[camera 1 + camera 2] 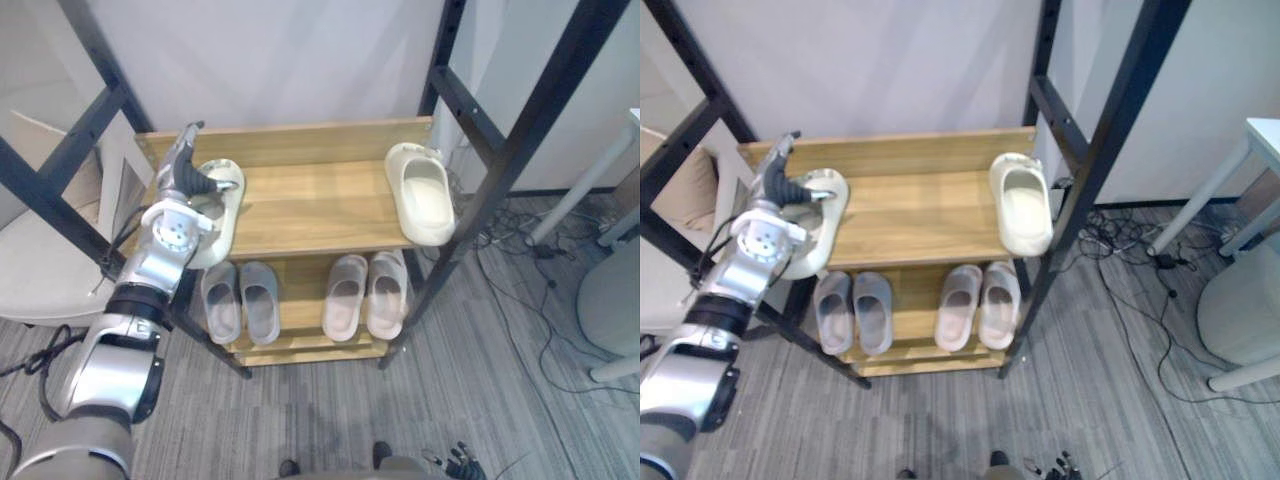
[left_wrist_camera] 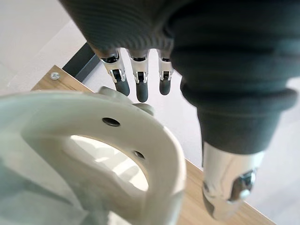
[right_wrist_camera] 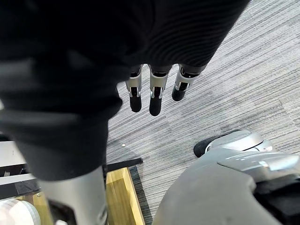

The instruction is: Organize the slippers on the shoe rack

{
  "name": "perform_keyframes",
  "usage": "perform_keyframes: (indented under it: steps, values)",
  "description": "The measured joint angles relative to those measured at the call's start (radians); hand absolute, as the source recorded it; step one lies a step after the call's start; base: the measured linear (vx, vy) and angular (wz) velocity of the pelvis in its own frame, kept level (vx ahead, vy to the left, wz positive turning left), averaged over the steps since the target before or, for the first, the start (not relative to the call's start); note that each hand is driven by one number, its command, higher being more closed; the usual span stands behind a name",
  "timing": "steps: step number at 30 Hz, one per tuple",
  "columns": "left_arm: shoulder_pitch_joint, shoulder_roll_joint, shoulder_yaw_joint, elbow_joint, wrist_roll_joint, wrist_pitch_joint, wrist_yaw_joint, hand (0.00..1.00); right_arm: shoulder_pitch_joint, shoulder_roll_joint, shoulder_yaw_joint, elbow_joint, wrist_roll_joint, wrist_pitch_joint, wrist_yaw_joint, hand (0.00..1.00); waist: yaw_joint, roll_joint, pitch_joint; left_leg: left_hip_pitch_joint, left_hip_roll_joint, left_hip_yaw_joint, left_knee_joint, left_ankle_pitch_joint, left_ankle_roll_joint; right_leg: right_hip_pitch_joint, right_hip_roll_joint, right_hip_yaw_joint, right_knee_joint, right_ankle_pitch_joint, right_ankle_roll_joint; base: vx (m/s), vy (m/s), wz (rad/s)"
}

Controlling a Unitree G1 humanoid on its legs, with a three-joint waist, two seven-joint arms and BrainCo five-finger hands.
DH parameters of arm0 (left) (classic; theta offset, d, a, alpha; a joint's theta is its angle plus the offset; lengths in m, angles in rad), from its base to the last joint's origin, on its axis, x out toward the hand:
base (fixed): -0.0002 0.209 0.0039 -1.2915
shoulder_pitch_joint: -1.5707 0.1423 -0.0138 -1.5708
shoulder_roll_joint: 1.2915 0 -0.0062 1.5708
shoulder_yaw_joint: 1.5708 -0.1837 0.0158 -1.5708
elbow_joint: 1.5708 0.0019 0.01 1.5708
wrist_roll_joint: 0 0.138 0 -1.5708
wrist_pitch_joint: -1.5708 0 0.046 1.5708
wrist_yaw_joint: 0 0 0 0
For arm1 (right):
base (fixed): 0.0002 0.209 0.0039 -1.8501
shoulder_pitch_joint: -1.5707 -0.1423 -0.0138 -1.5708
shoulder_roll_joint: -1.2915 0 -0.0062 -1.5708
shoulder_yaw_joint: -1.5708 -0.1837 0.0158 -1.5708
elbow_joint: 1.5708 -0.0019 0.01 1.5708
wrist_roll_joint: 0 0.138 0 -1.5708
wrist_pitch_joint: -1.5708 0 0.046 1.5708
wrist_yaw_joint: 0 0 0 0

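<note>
Wooden shoe rack (image 1: 300,205), cream slipper (image 1: 228,215) beneath left hand (image 1: 188,172), fingers straight

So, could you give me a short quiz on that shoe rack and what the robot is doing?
1. True or false: the two cream slippers, the left slipper and the right slipper, both lie on the top shelf.
2. How many slippers sit on the lower shelf?
3. The left robot hand is over: A. the left slipper B. the right slipper C. the lower shelf

Key
1. True.
2. Four: a grey pair and a pinkish pair.
3. A.
</note>
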Motion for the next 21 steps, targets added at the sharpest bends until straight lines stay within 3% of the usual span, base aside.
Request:
perform_keyframes:
  steps: [21]
  values:
    - [0.045, 0.056, 0.060, 0.013, 0.000, 0.000, 0.001, 0.00, 0.001, -0.013, 0.013, 0.006, -0.027, 0.000, -0.002, 0.00, 0.004, 0.017, 0.001, 0.006, -0.011, -0.032, 0.000, 0.001, 0.002, 0.032, -0.007, -0.026, -0.038, 0.016, 0.005, 0.00, -0.003, 0.03]
